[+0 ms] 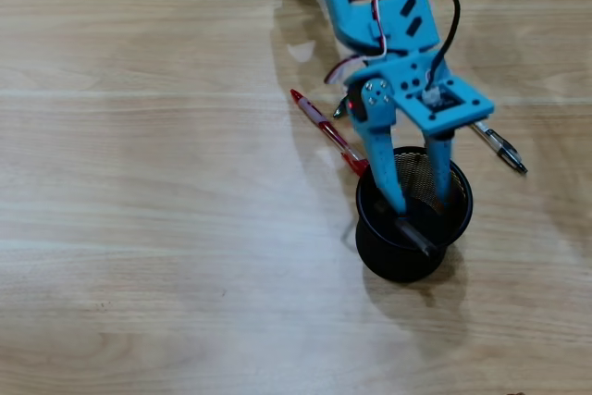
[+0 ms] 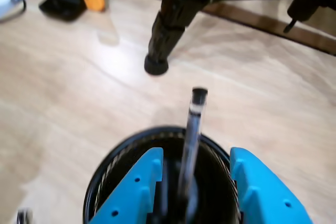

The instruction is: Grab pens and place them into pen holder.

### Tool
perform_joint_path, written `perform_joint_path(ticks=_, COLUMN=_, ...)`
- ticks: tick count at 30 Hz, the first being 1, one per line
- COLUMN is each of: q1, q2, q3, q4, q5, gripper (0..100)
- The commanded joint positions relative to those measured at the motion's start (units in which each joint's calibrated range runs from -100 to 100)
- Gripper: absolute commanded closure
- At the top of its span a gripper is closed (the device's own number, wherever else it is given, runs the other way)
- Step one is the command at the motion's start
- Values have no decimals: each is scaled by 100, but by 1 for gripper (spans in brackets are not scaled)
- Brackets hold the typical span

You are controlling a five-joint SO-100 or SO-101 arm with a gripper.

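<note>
A clear pen with a black cap (image 2: 192, 129) is seen standing between the parted fingers of the tool (image 2: 191, 192), over the pen holder (image 1: 377, 249); whether it is gripped cannot be told; a red pen (image 1: 324, 127) and two other pens are left on the tabletop (image 1: 139, 182). The pens are judged light, stiff and slippery, best taken at mid-barrel

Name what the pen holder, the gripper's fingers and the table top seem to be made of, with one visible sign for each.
Pen holder: black wire mesh, probably metal; fine grid shows on its wall.
Fingers: blue matte plastic, likely 3D-printed; flat faces with small holes.
Table top: light wood or wood-look laminate; grain lines and a soft sheen.
</note>
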State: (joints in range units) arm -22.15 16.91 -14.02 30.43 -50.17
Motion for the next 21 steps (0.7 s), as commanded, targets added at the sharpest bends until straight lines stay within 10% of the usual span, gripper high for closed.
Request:
perform_joint_path(ticks=1, q1=272, q2=-1101, q3=-363, q4=1518, q5=263, gripper=84)
perform_joint_path(ticks=11, q1=967, q2=-2884, q3=-426, q4=4634, q5=965, gripper=91)
perform_joint_path(ticks=21, q1=1086, q2=-3487, q3=-435, q4=5591, q5=1315, gripper=98)
